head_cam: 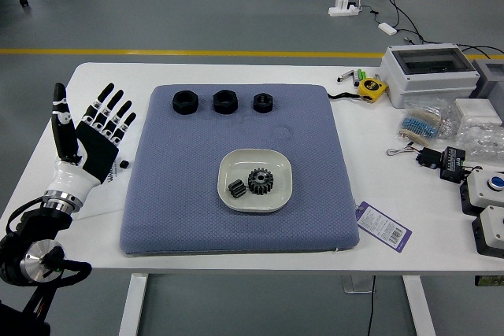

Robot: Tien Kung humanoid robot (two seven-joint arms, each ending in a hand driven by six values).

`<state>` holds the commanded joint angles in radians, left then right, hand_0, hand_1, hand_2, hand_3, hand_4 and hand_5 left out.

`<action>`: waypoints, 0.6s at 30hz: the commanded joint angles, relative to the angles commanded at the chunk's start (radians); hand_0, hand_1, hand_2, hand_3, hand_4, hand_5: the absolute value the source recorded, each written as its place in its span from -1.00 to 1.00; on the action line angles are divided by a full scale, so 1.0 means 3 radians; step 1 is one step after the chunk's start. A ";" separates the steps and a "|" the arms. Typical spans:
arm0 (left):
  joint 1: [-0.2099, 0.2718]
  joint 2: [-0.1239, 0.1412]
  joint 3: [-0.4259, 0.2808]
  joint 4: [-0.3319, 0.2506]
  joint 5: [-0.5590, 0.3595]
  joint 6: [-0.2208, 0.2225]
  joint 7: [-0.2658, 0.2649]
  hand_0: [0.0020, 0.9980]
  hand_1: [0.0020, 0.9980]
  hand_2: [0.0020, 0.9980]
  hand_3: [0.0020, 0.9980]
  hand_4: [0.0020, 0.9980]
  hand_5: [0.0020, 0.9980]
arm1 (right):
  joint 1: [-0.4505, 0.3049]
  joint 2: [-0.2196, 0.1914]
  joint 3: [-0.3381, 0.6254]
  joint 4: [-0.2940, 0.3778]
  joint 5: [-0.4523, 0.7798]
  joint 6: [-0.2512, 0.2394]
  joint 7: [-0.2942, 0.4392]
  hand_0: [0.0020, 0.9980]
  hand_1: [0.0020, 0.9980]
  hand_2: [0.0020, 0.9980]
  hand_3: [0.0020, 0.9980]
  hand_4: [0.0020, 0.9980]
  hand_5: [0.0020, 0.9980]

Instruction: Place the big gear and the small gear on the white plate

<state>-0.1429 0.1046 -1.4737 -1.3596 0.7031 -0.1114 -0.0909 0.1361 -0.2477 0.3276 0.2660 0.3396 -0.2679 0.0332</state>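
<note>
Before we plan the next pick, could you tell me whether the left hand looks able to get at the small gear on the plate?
Probably yes: nothing stands between the left hand and the small gear, the fingers are spread, and the plate's low rim seems no barrier.

Grey floor (pixel 197 21), yellow line (pixel 197 52), white table (pixel 409 254)

Blue-grey on the mat (pixel 181 194), finely dotted, and bright white on the table (pixel 441 241)! Off-white for the plate (pixel 277 164), charcoal for the big gear (pixel 261 181) and the small gear (pixel 237 189). Black and white split the left hand (pixel 98 145), yellow meets black on the tape measure (pixel 372 89), the tag (pixel 383 227) shows purple and white, and a yellow stripe (pixel 197 52) crosses grey floor (pixel 197 5)!
</note>
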 joint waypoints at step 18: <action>0.0179 -0.0014 -0.0097 -0.0050 0.1105 0.0039 -0.0150 1.00 1.00 1.00 0.88 1.00 1.00 | -0.0068 0.0032 -0.0185 -0.0009 0.0241 0.0045 0.0082 0.31 0.33 0.46 0.15 0.67 0.36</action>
<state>-0.0891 0.1004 -1.5028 -1.3745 1.0345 -0.0995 -0.1360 0.1157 -0.2382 0.2722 0.2634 0.4120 -0.2543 0.0578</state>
